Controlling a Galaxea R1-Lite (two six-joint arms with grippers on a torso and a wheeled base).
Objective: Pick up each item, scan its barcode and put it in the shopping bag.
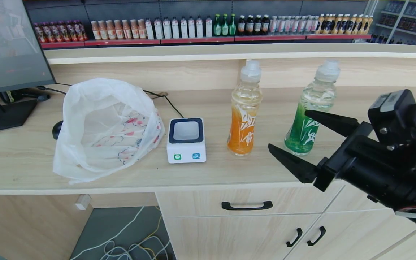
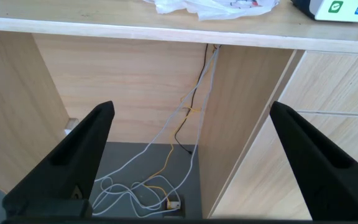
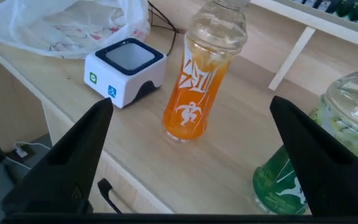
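Head view: my right gripper (image 1: 287, 129), spread wide, hangs just in front of the upright green bottle (image 1: 303, 135) on the counter (image 1: 229, 173), my nearest item; orange bottle (image 1: 243, 122), scanner (image 1: 186, 141) and shopping bag (image 1: 103, 130) stand farther left.

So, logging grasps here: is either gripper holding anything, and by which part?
Nothing is held: right gripper open near the green bottle, left gripper open facing the counter.

wood counter (image 1: 13, 159) | drawers (image 1: 200, 206) below | stocked shelves (image 1: 197, 40) behind | grey floor (image 1: 121, 222), cables (image 1: 121, 249)
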